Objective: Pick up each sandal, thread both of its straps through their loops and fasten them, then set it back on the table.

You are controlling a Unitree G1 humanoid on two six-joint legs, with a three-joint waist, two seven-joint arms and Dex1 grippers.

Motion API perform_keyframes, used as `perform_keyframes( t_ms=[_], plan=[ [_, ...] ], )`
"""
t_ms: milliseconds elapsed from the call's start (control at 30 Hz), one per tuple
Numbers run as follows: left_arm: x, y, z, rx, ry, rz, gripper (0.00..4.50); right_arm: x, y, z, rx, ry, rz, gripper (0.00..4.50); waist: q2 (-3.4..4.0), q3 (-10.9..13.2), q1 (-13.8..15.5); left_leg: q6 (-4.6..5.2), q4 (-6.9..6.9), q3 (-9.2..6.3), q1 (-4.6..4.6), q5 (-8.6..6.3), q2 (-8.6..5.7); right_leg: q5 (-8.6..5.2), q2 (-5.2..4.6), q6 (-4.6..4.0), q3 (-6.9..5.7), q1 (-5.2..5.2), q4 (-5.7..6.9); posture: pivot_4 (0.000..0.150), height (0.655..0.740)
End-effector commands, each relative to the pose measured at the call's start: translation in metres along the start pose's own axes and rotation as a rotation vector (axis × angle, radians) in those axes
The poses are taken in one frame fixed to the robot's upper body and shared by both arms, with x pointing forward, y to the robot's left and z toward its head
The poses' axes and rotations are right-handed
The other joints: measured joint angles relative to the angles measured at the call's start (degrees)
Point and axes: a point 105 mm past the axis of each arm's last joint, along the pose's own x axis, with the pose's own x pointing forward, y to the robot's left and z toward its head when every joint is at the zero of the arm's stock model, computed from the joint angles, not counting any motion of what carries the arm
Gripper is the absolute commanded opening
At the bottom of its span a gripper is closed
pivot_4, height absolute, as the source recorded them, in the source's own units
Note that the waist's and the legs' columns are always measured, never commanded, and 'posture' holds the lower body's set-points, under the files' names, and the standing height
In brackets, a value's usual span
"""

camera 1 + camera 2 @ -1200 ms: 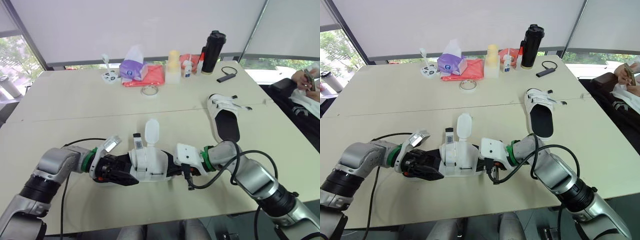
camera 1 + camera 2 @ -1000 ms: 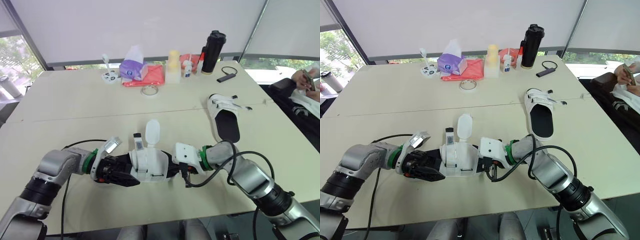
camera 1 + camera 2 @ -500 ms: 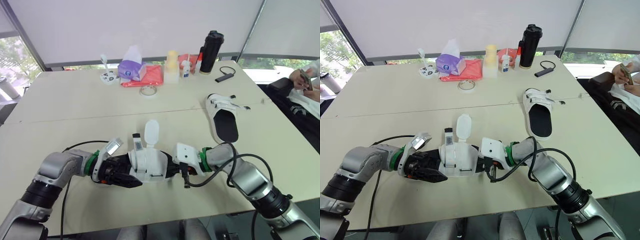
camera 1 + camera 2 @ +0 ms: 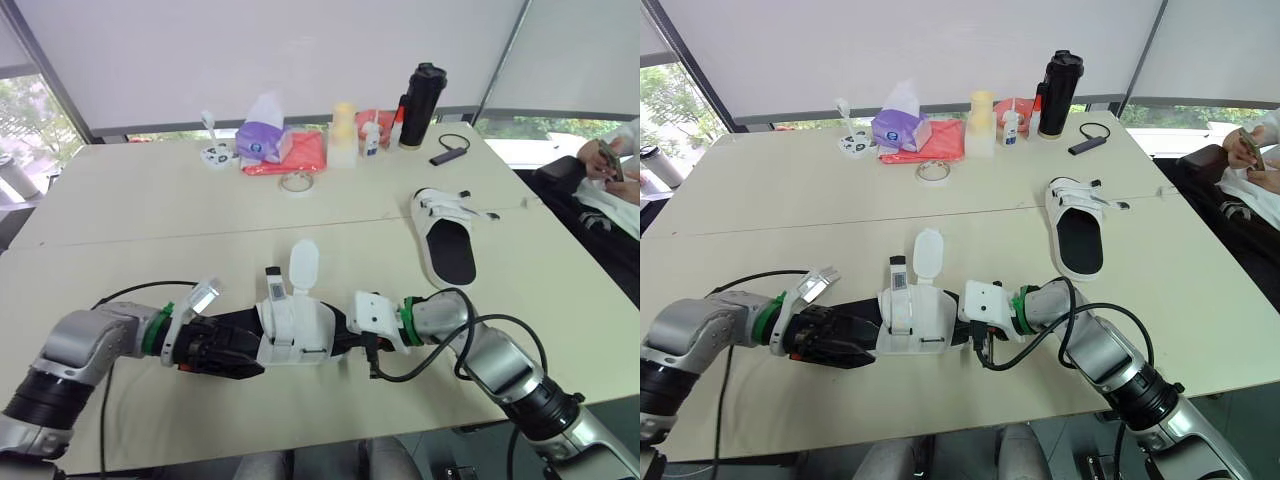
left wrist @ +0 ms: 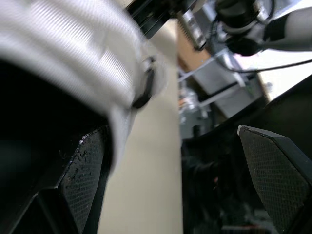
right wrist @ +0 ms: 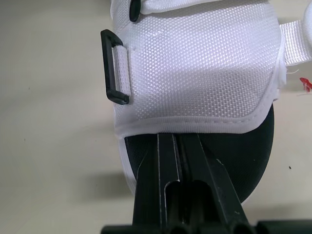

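At near table [image 4: 150, 220] edge, left side: left gripper [image 4: 240, 350] at heel end of near sandal [image 4: 297, 330], fingers spread wide, holding nothing. Sandal flat on table, toe-side strap loose, heel-side strap threaded through its loop and folded back, upright. Right gripper [image 6: 179, 141] at toe end, fingers pressed together, tips under upper; grip cannot be told. Farther right: second sandal [image 4: 447, 240], flat.
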Motion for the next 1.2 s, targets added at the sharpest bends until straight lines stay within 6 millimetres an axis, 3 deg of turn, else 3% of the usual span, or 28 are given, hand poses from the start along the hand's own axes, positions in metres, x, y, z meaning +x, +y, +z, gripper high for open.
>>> perform_keyframes(
  t_ms=[33, 133, 267, 433, 533, 700, 833, 967, 1200],
  plan=[
    [-0.013, -0.001, 0.003, 0.056, 0.002, 0.045, 4.43, 0.003, 0.009, -0.026, 0.053, 0.098, 0.047, 0.00, 0.00, 0.00, 0.08, 0.00, 0.00, 0.00, 0.00, 0.00, 0.00, 0.00, -0.01, 0.00, 0.01, -0.01, 0.00, 0.150, 0.7400],
    [-0.024, 0.000, 0.008, 0.072, -0.021, 0.079, 4.43, 0.002, 0.008, -0.027, 0.042, 0.105, 0.050, 0.00, 0.00, 0.00, 0.19, -0.02, 0.00, -0.02, 0.00, -0.01, 0.00, 0.00, -0.03, 0.00, 0.01, 0.00, -0.01, 0.150, 0.7400],
    [-0.035, -0.005, 0.040, 0.128, -0.113, 0.093, 4.43, 0.003, 0.006, -0.027, 0.031, 0.107, 0.052, 0.00, -0.03, 0.00, 0.25, -0.04, 0.00, -0.06, -0.04, -0.03, 0.00, -0.01, -0.04, 0.00, 0.00, -0.02, -0.03, 0.150, 0.7400],
    [-0.035, -0.003, 0.073, 0.160, -0.215, 0.098, 4.43, 0.004, 0.004, -0.027, 0.021, 0.113, 0.048, 0.00, -0.02, -0.01, 0.16, 0.00, 0.00, -0.02, -0.02, 0.00, -0.03, 0.00, -0.02, 0.01, -0.02, 0.02, -0.02, 0.150, 0.7400],
    [-0.034, 0.008, 0.090, 0.162, -0.293, 0.144, 4.43, 0.003, 0.002, -0.027, 0.021, 0.113, 0.042, 0.00, -0.02, -0.01, 0.11, 0.00, -0.01, 0.02, 0.00, 0.00, -0.04, 0.00, 0.01, 0.03, -0.02, 0.02, 0.00, 0.150, 0.7400],
    [-0.018, 0.023, 0.112, 0.147, -0.362, 0.180, 4.43, 0.003, 0.001, -0.028, 0.017, 0.119, 0.036, 0.00, -0.08, -0.03, 0.10, 0.01, 0.02, 0.01, 0.06, 0.01, -0.08, 0.02, 0.05, 0.06, -0.03, 0.11, 0.01, 0.150, 0.7400],
    [-0.007, 0.022, 0.128, 0.075, -0.432, 0.099, 4.43, 0.004, 0.000, -0.028, 0.014, 0.122, 0.033, 0.00, -0.13, -0.05, 0.12, 0.01, 0.02, 0.00, 0.14, 0.01, -0.12, 0.02, 0.09, 0.07, -0.03, 0.19, 0.03, 0.150, 0.7400],
    [0.013, 0.049, 0.145, -0.085, -0.491, 0.146, 4.43, 0.003, -0.002, -0.029, 0.004, 0.129, 0.023, 0.00, -0.17, -0.07, 0.21, 0.01, 0.03, -0.02, 0.18, 0.01, -0.15, 0.11, 0.12, 0.23, -0.03, 0.23, 0.06, 0.150, 0.7400],
    [0.028, 0.071, 0.142, -0.253, -0.465, 0.174, 4.43, 0.004, -0.004, -0.029, -0.006, 0.134, 0.014, 0.00, -0.22, -0.09, -0.26, 0.01, 0.01, 0.01, 0.37, 0.01, -0.18, 0.07, 0.13, 0.46, -0.04, 0.36, 0.10, 0.150, 0.7400]
  ],
)
